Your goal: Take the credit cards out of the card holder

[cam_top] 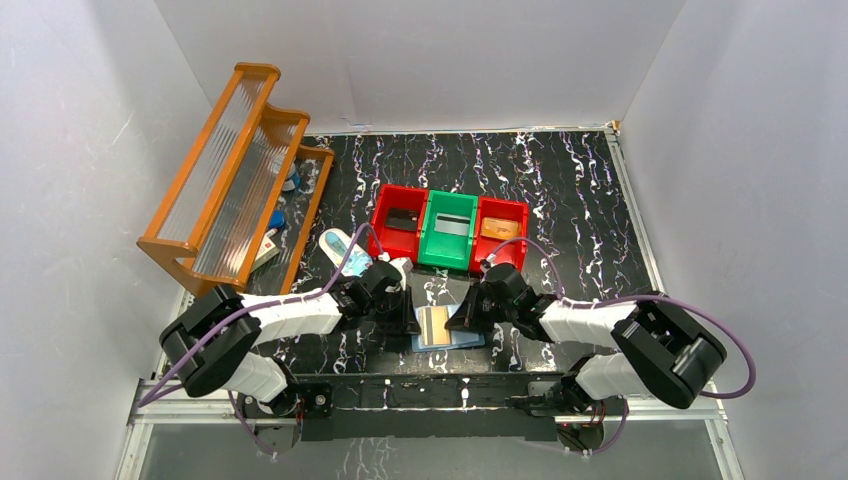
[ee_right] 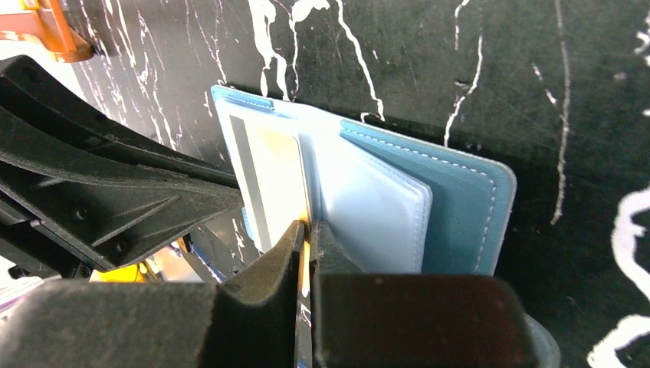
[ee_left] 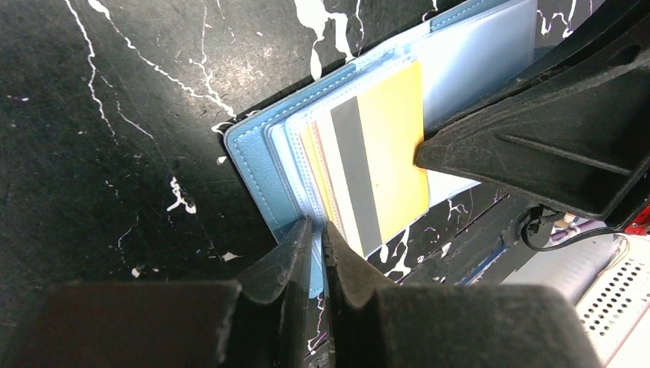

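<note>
The blue card holder (cam_top: 462, 340) lies open on the black table near the front edge, between my two grippers. My left gripper (ee_left: 316, 226) is shut on the holder's (ee_left: 257, 165) near edge, by its clear pockets. A yellow credit card (ee_left: 391, 146) with a grey stripe sticks partway out of a pocket. My right gripper (ee_right: 310, 228) is shut on that card's (ee_right: 276, 180) edge, beside the holder's (ee_right: 460, 207) raised blue flap. In the top view the left gripper (cam_top: 408, 318) and right gripper (cam_top: 460, 318) flank the card (cam_top: 435, 323).
Three bins stand behind the holder: a red one (cam_top: 385, 232) with a black card, a green one (cam_top: 430, 240) with a pale card, a red one (cam_top: 518, 212) with a tan-orange card. A white-and-blue oval case (cam_top: 337, 243) and a wooden rack (cam_top: 235, 170) are at the left.
</note>
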{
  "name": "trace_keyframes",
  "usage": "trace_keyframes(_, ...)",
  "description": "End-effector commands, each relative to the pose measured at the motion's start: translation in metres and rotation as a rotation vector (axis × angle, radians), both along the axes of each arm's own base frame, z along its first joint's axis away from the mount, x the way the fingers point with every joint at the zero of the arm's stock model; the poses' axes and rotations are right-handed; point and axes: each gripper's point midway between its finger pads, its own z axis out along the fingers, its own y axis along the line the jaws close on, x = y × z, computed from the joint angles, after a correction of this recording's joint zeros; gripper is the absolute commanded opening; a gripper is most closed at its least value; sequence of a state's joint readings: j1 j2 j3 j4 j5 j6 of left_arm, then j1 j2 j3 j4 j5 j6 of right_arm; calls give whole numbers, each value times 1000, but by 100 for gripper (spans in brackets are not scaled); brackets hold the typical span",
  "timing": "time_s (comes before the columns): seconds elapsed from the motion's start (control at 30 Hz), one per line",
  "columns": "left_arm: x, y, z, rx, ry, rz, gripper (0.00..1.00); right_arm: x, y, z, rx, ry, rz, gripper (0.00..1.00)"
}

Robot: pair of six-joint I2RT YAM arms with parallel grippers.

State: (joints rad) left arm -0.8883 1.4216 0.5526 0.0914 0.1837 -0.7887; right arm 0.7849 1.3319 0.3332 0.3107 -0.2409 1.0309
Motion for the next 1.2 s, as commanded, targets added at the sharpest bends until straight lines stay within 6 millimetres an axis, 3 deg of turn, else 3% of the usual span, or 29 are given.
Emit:
trace_keyframes(0.0,-32,43,-45,206,99,-23,9,8,-13,-3,-114,-37,0,11)
trace_keyframes(0.37,-34,50,-48,231,100,-21,6,9,-16,6,-40,-43,20,10)
trace_keyframes(0.4,-34,50,-49,233,100,-19,6,1,-22,-2,-34,-17,23,10)
trace_keyframes(0.5,-34,51,-48,237,98,-21,6,0,-25,0,8,0,28,10)
trace_keyframes(0.87,-32,50,-47,236,93,-24,5,4,-45,-4,-108,-12,6,11)
trace_keyframes(0.97,-32,49,-44,228,88,-28,6,4,-39,2,-63,-17,8,14)
trace_keyframes(1.07,-28,44,-33,204,65,-28,13,1,-28,8,32,5,-4,15)
trace_keyframes(1.17,-18,39,-9,174,11,-14,29,2,-27,4,52,22,-39,15)
